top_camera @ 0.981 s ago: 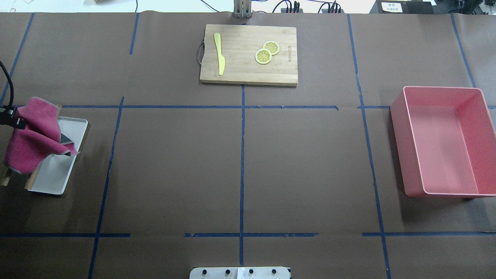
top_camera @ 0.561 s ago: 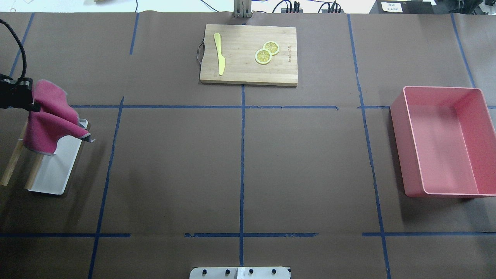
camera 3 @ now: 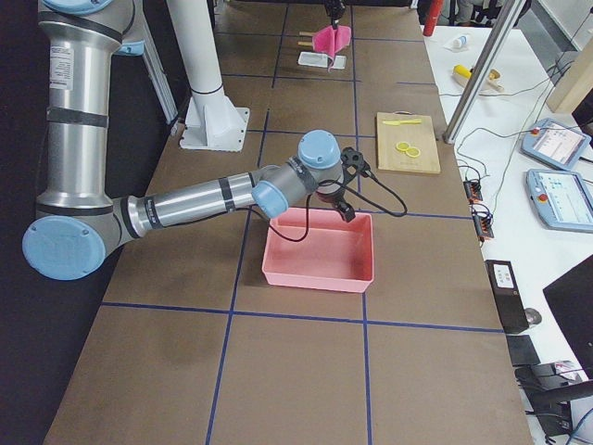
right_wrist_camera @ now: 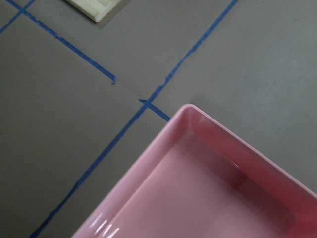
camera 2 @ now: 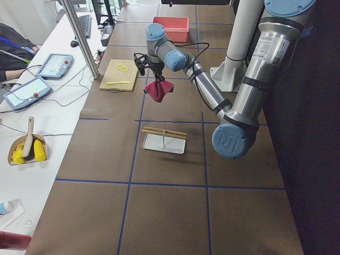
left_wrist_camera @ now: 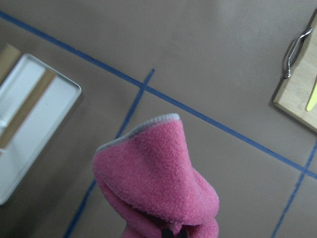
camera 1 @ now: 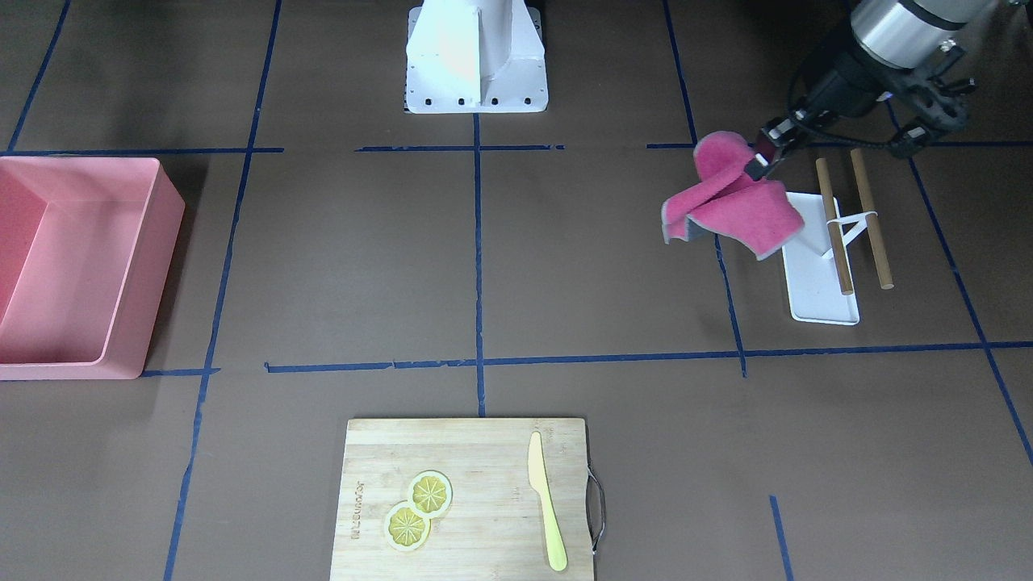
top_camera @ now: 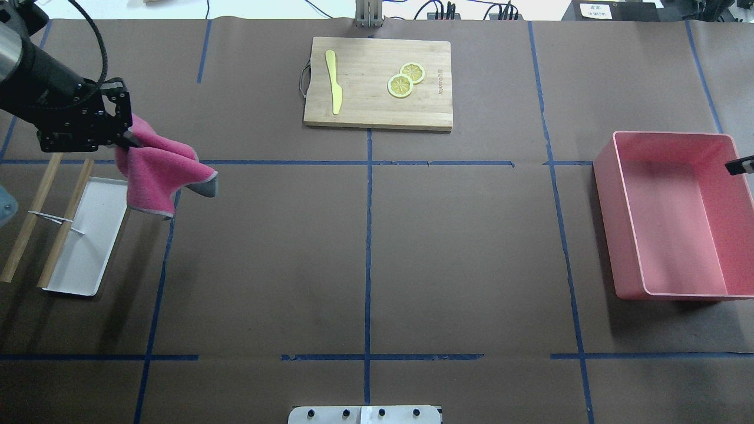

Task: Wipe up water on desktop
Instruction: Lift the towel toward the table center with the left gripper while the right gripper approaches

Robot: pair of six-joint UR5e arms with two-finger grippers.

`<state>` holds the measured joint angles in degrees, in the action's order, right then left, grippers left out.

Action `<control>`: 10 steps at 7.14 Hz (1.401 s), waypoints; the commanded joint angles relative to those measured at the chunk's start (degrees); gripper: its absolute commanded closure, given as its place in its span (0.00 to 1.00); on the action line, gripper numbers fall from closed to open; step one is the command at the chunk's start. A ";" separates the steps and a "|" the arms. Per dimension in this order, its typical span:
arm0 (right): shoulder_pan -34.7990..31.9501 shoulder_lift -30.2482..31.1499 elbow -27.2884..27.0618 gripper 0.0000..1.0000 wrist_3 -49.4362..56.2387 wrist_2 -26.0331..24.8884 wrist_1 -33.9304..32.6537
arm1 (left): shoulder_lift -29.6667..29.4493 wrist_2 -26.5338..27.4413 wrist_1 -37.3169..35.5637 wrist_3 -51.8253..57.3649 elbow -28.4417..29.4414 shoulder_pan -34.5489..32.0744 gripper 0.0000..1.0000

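The desktop (top_camera: 459, 247) is a brown surface with blue tape lines; I see no water on it. My left gripper (top_camera: 126, 139) is shut on a pink cloth (top_camera: 162, 171) and holds it in the air above a tape crossing at the left. The cloth hangs folded, with a grey edge, and also shows in the front view (camera 1: 730, 206) and the left wrist view (left_wrist_camera: 158, 183). My right gripper (camera 3: 345, 199) hovers over the right rim of a pink bin (top_camera: 607, 224). Only its tip (top_camera: 741, 166) shows overhead, so I cannot tell whether it is open or shut.
A wooden cutting board (top_camera: 377, 106) with a yellow knife (top_camera: 334, 82) and two lemon slices (top_camera: 405, 80) lies at the far middle. A white tray (top_camera: 94, 235) with two wooden rods (top_camera: 26, 218) sits at the left edge, below the cloth.
My left arm has carried the cloth from above the white tray to the right and farther back. The tray and rods are now uncovered. The right gripper's tip has appeared at the right edge.
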<state>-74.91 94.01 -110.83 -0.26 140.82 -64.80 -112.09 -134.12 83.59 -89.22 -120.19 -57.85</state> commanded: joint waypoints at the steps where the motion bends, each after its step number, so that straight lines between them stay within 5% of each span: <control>1: 4.92 -4.52 -2.01 0.00 -2.36 -1.50 2.22 | -7.24 4.36 -0.01 -17.76 1.18 5.52 1.00; 4: 17.39 -17.41 -3.78 0.00 -6.39 -3.36 2.31 | -15.60 7.38 0.87 -29.07 6.02 9.76 1.00; 6: 27.40 -24.38 -3.78 0.00 -10.28 -14.37 2.31 | -18.51 7.30 3.48 -32.32 6.89 11.26 1.00; 7: 31.37 -26.06 -3.69 0.00 -10.98 -18.44 2.31 | -18.08 7.30 9.51 -32.77 7.16 12.57 1.00; 10: 33.86 -26.51 -3.78 0.00 -11.07 -19.45 2.31 | -18.34 7.30 20.63 -34.43 8.83 15.30 1.00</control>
<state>-42.02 67.66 -114.54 -11.28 121.73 -62.49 -130.37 -126.83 100.71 -122.43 -111.69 -43.41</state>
